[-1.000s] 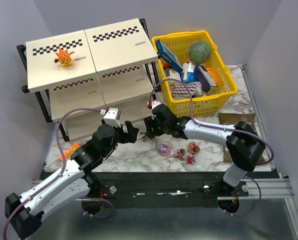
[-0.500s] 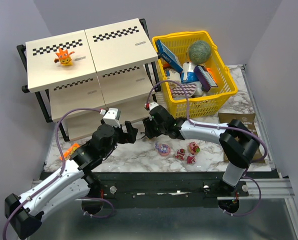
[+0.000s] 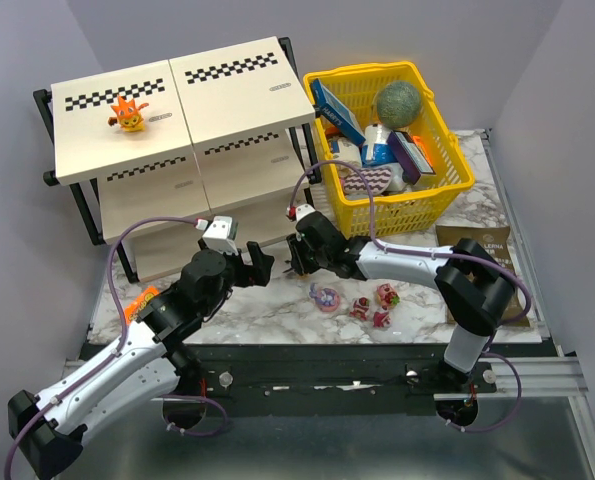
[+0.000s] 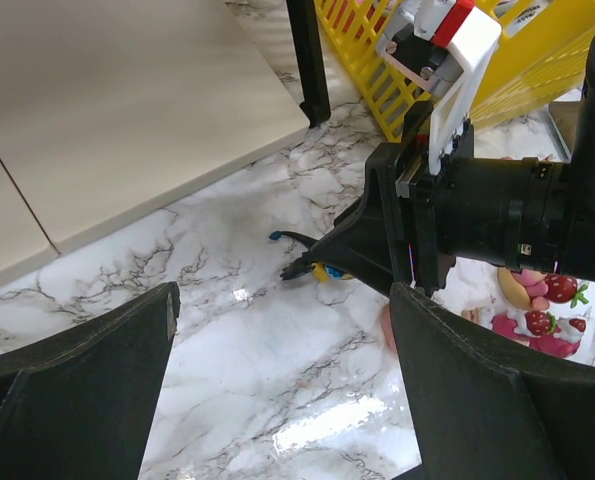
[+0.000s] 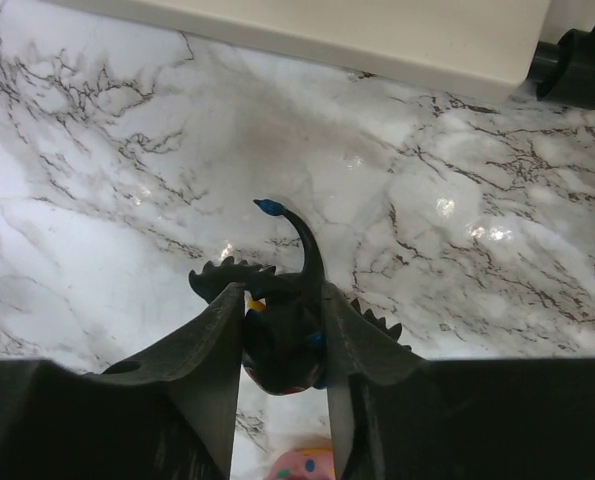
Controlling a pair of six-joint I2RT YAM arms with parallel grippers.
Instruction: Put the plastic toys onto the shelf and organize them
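The right end effector (image 5: 283,290) clenches the black winged toy (image 5: 277,345) on the table (image 3: 267,300) at 5 o'clock of the shelf (image 3: 177,110), while the left end effector (image 4: 285,300) stands released.

The top view looks steeply down from above and behind both arms, over the whole marbled surface (image 3: 277,305) and the shelf (image 3: 177,110). Each wrist view sits close behind its own jaws; both share the black winged toy (image 5: 282,300) between the right jaws, ahead of the left jaws.

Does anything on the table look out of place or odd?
Nothing spilled or broken. Four pink toys lie scattered near the front edge of the table, off the shelf; an orange packet sits partly under the left arm.
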